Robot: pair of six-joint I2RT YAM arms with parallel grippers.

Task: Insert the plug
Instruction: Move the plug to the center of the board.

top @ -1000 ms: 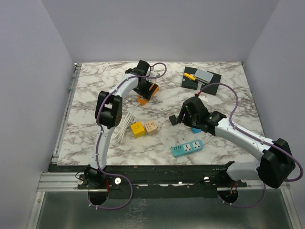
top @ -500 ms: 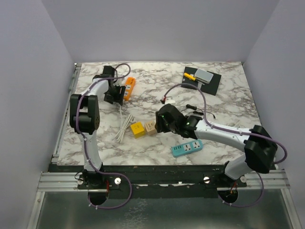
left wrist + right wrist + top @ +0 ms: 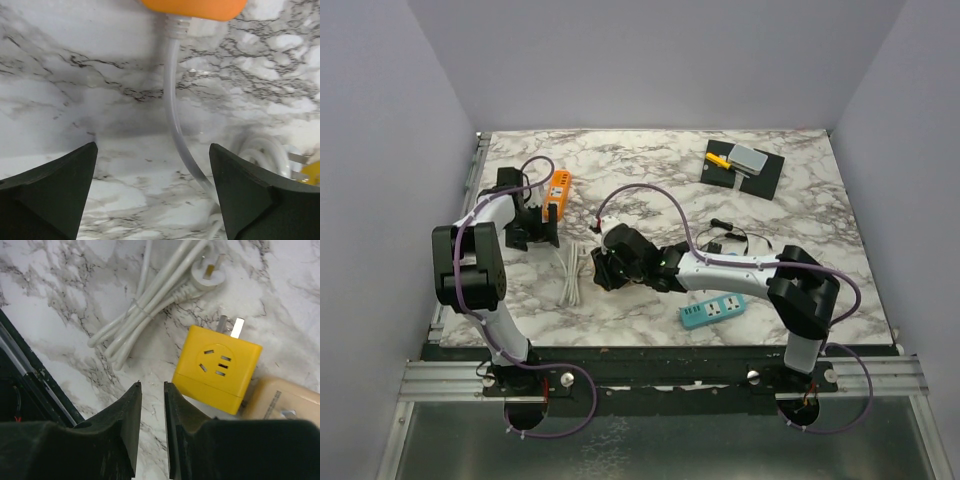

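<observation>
- Top view: a black mat (image 3: 767, 178) at the far right of the marble table (image 3: 820, 220) carried two things, one yellow item (image 3: 719, 158) and one grey item (image 3: 750, 158).
- Two power strips lay on the marble, an orange strip (image 3: 557, 190) near the left edge and a blue strip (image 3: 713, 311) near the front. One white cord bundle (image 3: 572, 275) lay between the arms.
- The left gripper (image 3: 533, 238) hung close to the table's left edge, just beside the orange strip. The right gripper (image 3: 603, 270) reached across to the cord bundle. Bare marble spread across the far middle and the right side.
- Left wrist view: the left fingers (image 3: 55, 190) stood wide apart over the marble with nothing between them. One white cord (image 3: 172, 100) ran from the orange strip's end down between them.
- Right wrist view: the right fingers (image 3: 120, 435) were drawn almost together, a thin slit between them, gripping nothing.
- The white plug (image 3: 207, 275) lay unplugged on the marble at the end of the bundle, just beyond the prongs of one yellow adapter cube (image 3: 217, 367). One beige cube (image 3: 280, 400) sat against the yellow one.
- The table's dark front edge (image 3: 20, 385) ran close by the bundle.
</observation>
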